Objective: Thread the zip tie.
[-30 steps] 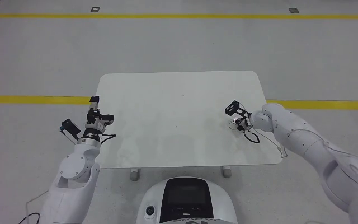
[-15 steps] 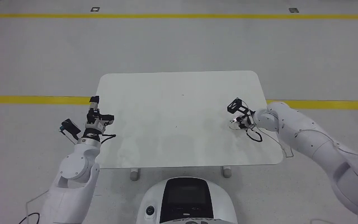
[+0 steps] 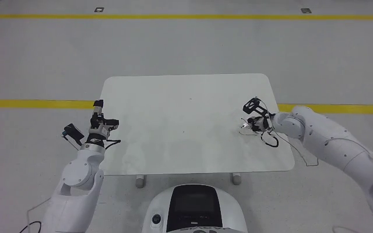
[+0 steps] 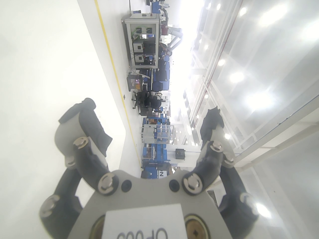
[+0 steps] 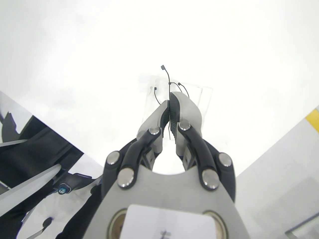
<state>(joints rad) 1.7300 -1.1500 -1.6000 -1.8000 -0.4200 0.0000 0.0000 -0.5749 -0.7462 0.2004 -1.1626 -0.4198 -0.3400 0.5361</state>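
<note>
The right gripper (image 5: 170, 103) was closed on a black zip tie (image 5: 168, 78), pinching the strap between its pads. The tie's long axis ran in line with the fingers. Its square head stuck out past the fingertips, and the thin tail trailed back toward the palm. Just under the gripper, near the right edge of the counter (image 3: 186, 128), sat what looked like a clear tray (image 5: 206, 93). Three more zip ties (image 5: 183, 88) lay in it. The left gripper (image 4: 149, 115) was spread wide and empty at the counter's opposite edge, well apart from the tie and pointing away over the floor. Threading would probably depend on that far arm crossing over to bring the tail round to the head.
</note>
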